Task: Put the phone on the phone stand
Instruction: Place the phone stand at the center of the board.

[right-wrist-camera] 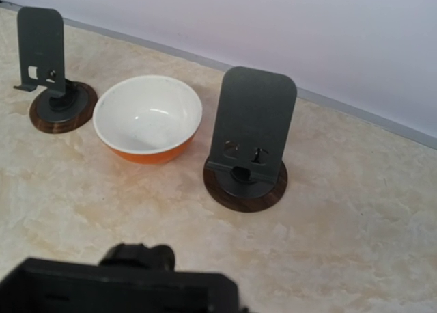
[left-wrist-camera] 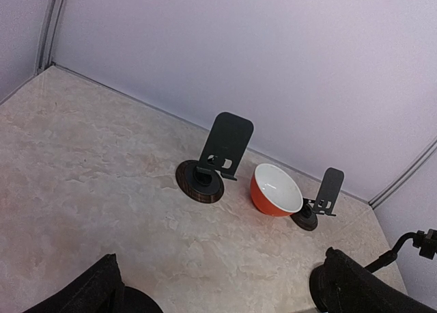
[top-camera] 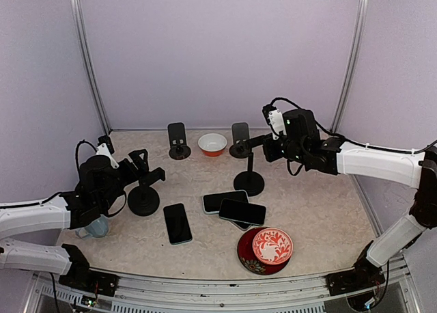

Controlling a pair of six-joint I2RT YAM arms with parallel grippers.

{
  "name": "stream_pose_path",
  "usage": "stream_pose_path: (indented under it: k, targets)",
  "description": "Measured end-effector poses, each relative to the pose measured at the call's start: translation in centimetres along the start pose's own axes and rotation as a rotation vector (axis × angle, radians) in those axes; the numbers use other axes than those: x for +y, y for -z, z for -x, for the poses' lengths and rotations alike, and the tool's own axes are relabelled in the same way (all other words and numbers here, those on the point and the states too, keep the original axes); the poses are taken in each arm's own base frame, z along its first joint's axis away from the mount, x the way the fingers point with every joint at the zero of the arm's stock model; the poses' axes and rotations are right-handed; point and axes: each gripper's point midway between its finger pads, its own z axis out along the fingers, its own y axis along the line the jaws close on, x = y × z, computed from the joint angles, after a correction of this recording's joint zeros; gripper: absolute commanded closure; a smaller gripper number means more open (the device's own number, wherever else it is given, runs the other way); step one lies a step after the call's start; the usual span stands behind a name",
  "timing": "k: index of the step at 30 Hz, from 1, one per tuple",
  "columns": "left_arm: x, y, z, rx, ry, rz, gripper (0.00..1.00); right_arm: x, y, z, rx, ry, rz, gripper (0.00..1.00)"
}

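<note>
Four dark phones lie flat mid-table: one (top-camera: 177, 223) alone on the left, three overlapping ones (top-camera: 225, 201) (top-camera: 242, 212) on the right. Two small phone stands on round wooden bases stand at the back, one left (top-camera: 179, 141) (left-wrist-camera: 217, 156) (right-wrist-camera: 48, 63) and one right (top-camera: 239, 137) (left-wrist-camera: 325, 195) (right-wrist-camera: 249, 139). A tall pole stand (top-camera: 249, 180) rises mid-table. My left gripper (top-camera: 145, 164) (left-wrist-camera: 229, 289) hangs open and empty over a black round-based stand (top-camera: 143, 200). My right gripper (top-camera: 254, 143) (right-wrist-camera: 136, 282) is shut on the pole stand's top, which shows only as a dark blur.
An orange bowl (top-camera: 212, 144) (left-wrist-camera: 275, 188) (right-wrist-camera: 147, 118) with a white inside sits between the two back stands. A red patterned bowl (top-camera: 273, 245) rests on a dark red plate (top-camera: 247, 255) near the front edge. A pale mug (top-camera: 97, 227) stands by the left arm.
</note>
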Motion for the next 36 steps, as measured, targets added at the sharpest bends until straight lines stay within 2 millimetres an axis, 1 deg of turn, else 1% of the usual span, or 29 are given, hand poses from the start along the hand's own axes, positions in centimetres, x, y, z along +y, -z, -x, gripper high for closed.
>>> stream_pose_path:
  k: [36]
  targets:
    - [-0.01, -0.12, 0.02, 0.003, -0.003, 0.008, 0.01, 0.34, -0.03, 0.07, -0.008, -0.003, 0.020, 1.00]
